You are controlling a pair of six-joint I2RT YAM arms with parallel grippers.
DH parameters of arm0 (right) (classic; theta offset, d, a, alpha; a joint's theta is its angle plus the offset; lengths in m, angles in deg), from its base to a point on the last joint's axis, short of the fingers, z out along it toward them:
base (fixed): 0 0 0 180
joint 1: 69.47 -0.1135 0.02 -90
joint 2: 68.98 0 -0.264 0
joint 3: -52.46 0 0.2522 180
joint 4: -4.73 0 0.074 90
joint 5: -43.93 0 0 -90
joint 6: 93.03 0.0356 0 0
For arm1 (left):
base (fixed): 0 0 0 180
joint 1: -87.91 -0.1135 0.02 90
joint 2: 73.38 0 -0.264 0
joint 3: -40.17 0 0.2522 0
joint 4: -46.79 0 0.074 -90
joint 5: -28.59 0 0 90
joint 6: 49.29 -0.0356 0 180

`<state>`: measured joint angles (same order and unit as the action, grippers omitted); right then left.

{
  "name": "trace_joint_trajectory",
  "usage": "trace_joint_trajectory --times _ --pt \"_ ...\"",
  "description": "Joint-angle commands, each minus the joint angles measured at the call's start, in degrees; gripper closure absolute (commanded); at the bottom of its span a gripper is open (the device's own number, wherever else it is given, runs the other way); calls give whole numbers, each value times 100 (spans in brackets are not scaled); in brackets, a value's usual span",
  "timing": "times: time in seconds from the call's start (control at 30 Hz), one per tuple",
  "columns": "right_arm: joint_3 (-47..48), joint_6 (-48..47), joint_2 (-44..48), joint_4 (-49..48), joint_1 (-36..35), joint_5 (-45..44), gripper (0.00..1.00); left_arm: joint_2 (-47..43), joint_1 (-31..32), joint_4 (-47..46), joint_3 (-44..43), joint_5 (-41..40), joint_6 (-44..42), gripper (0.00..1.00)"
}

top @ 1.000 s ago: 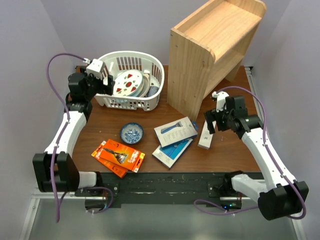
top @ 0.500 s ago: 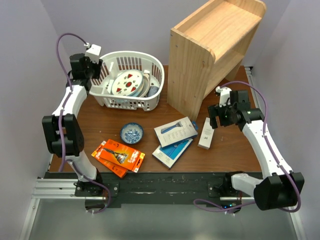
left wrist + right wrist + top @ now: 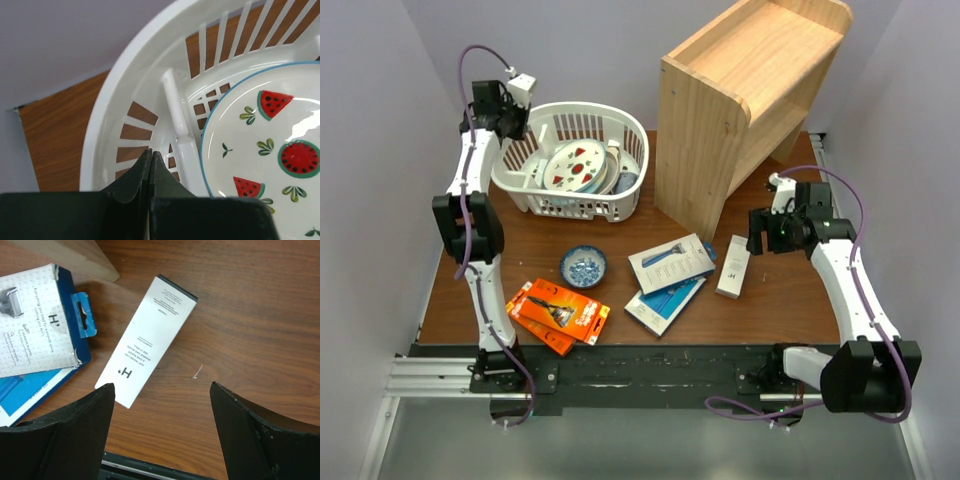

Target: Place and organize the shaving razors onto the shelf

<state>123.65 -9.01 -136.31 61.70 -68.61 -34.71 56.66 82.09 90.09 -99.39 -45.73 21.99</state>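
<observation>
Hovering over the white box (image 3: 146, 340), right gripper (image 3: 161, 390) has its jaws spread wide with nothing between them; box lies flat and diagonal on the table (image 3: 250, 315), sitting closer to the left finger than the middle; my read: wrist needs a sideways shift and a twist so the jaws straddle the narrow side before descent.

left gripper (image 3: 150, 155) is pressed together on nothing, hanging above the left rim of the basket (image 3: 100, 135), beside the plate (image 3: 265, 140); still on the move, not parked there.

Razors are all on the table, none on the shelf (image 3: 720, 130) as far as I can see; lower tier partly hidden; white box sits just right of the blue packs (image 3: 670, 262), near the shelf's front corner but apart from it; blue packs overlap, one atop the other; orange packs (image 3: 557, 310) overlap at near left, past the bowl (image 3: 583, 266).

Shelf's open side faces the right arm, so starting with the nearest pack makes sense; task looks barely begun.
</observation>
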Motion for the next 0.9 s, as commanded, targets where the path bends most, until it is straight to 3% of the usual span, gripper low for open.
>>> trace_joint_trajectory --times 0.0,0.13,0.47,0.67,0.87 --pt "-39 220 62 -163 212 279 19 399 2 642 -560 -381 238 100" --pt "5 185 -78 -136 239 262 19 531 -6 62 -454 -925 228 100" --pt "198 140 -509 -180 248 244 19 663 -340 -326 -323 -2419 712 100" --pt "269 220 -632 -216 256 420 19 488 -805 -501 -209 -2394 265 100" --pt "286 211 -632 -172 256 420 19 285 -1368 -1345 196 -2562 -412 100"
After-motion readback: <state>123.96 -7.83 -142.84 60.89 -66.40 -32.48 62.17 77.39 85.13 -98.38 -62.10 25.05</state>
